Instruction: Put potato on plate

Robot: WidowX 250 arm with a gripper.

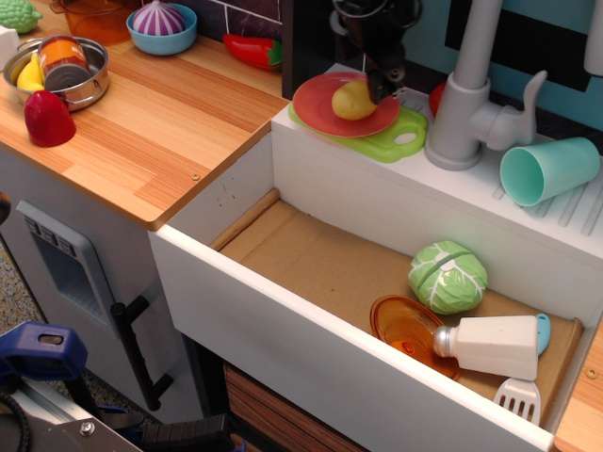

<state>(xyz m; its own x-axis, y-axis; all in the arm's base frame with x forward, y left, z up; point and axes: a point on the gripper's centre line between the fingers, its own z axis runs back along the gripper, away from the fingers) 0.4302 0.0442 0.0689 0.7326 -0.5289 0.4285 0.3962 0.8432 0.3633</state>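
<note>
The yellow potato [352,100] lies on the pinkish-red plate [316,104], right of the plate's middle. The plate rests on the lime-green cutting board [400,139] on the sink's back ledge. My black gripper [375,80] hangs just above and to the right of the potato. One dark finger [381,87] stands against the potato's right side. The other finger is hidden, and the jaws blend into the dark wall, so I cannot tell whether they still grip it.
The grey faucet [462,94] and a teal cup [546,169] stand right of the plate. In the sink lie the green cabbage [448,276], an orange dish [405,330], a white shaker [495,347] and a spatula [518,400]. A pot [58,71] and bowl [160,26] sit on the wooden counter.
</note>
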